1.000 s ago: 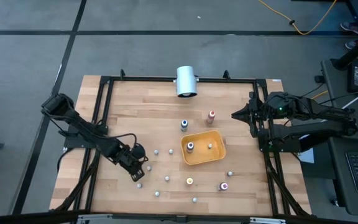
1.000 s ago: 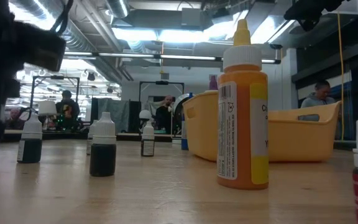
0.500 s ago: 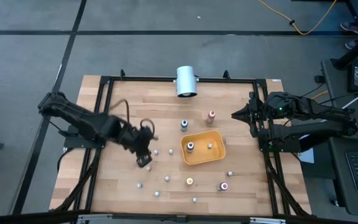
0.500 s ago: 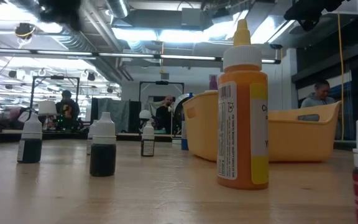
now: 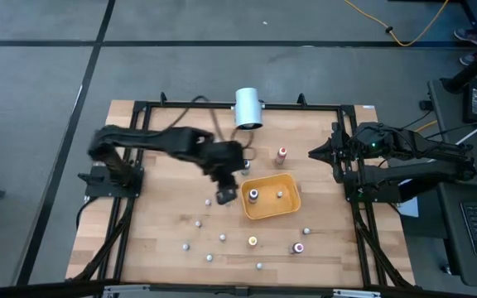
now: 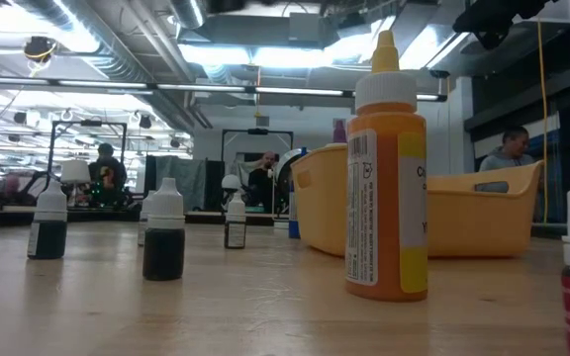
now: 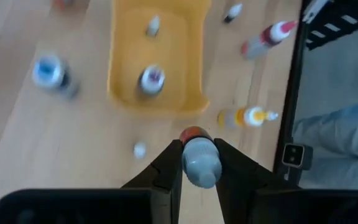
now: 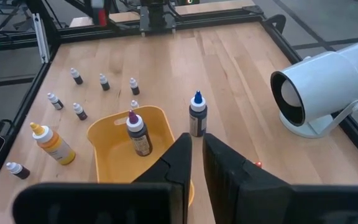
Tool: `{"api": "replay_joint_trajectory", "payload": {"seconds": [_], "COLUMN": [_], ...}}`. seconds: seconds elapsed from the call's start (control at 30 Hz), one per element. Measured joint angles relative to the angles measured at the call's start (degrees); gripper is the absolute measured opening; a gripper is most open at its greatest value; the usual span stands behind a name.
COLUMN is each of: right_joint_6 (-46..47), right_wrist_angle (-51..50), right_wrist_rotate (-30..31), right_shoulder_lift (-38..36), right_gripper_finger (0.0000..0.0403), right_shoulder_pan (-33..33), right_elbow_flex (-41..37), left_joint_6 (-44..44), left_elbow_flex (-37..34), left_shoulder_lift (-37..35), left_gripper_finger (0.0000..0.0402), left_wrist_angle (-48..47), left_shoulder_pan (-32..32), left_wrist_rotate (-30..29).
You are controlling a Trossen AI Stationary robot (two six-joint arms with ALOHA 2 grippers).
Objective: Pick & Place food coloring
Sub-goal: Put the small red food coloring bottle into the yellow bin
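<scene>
My left gripper [image 7: 197, 163] is clamped on a small food coloring bottle [image 7: 199, 160] held above the wooden table [image 5: 164, 165] just beside the orange-yellow tray [image 5: 265, 212], other bottles lie scattered around, and my right gripper [image 8: 197, 155], fingers nearly together, waits at the table's right edge.

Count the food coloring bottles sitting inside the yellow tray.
2: a larger purple-tipped bottle and a small pale-capped bottle, side by side in the tray. From above its whole inside shows, so none seem hidden.
</scene>
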Motion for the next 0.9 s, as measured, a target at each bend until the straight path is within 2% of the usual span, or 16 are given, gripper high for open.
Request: {"api": "replay_joint_trajectory", "payload": {"seconds": [0.23,0.43,0.6,0.9], "right_joint_6": [-0.9,-0.9,-0.9,-0.8], "right_wrist_angle": [0.0,-0.1,-0.1,-0.2], "right_wrist_rotate": [0.0,0.0,0.0,0.0], "right_shoulder_lift": [0.0,0.0,0.0,0.0], "right_gripper_finger": [0.0044,0.0044,0.0044,0.0044], "right_shoulder_pan": [0.0,0.0,0.0,0.0], "right_elbow_flex": [0.0,0.0,0.0,0.0], "left_joint_6": [11.1,17.2,20.1,23.0], "left_elbow_flex": [17.0,26.2,27.9,27.4], "left_shoulder_lift": [15.2,26.3,32.1,36.7], "left_gripper_finger": [0.0067,0.0067,0.0067,0.0067], "left_wrist_angle": [-0.5,-0.5,0.1,1.4], "left_shoulder_pan": [3.5,4.8,4.6,4.6], "left_wrist_rotate": [2.7,4.0,5.8,3.1]}}
